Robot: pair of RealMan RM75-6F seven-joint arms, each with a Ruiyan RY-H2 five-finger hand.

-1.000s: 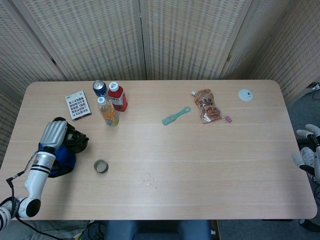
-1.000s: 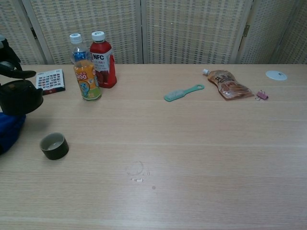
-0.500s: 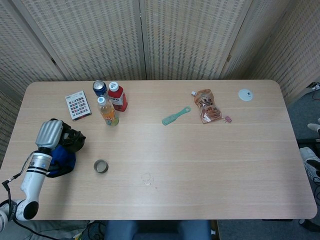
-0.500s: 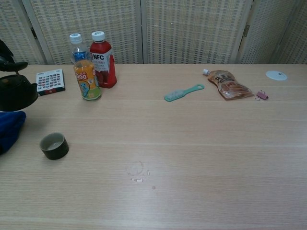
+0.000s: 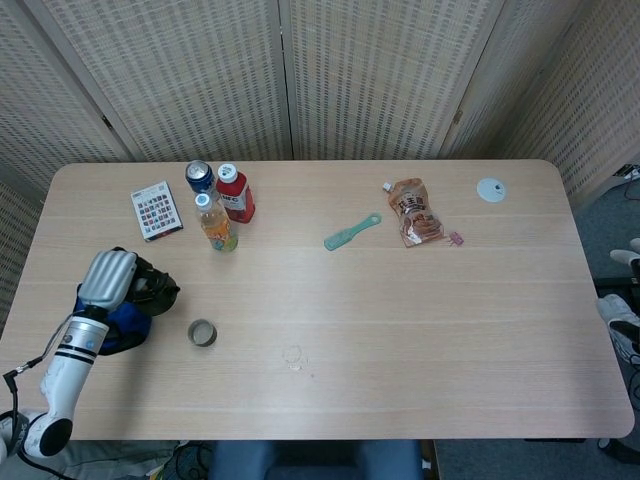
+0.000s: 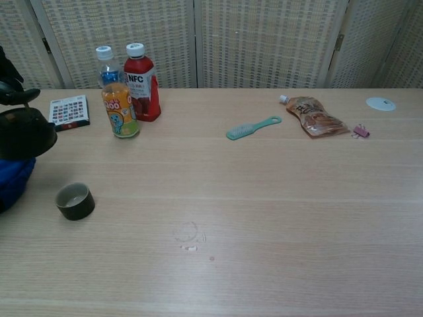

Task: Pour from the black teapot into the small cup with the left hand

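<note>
The black teapot (image 5: 153, 289) is held by its handle in my left hand (image 5: 107, 278) near the table's left edge, above a blue cloth (image 5: 122, 318). In the chest view the teapot (image 6: 25, 133) sits at the far left with its spout toward the right; only dark parts of the hand show above it. The small dark green cup (image 5: 202, 333) stands upright to the right of the teapot and nearer the front edge, apart from it; it also shows as the cup (image 6: 74, 201) in the chest view. My right hand (image 5: 622, 308) is off the table's right edge, mostly cut off, with its fingers apart and nothing in them.
At the back left stand an orange drink bottle (image 5: 215, 223), a red NFC bottle (image 5: 235, 194) and a blue can (image 5: 199, 176), beside a card box (image 5: 156, 210). A green brush (image 5: 351, 231), a snack pouch (image 5: 414, 212), a pink clip (image 5: 456, 239) and a white disc (image 5: 490, 189) lie further right.
My left hand drew the teapot slightly left, then brought it back right and a little toward the front edge. The right hand slid further off the right edge.
</note>
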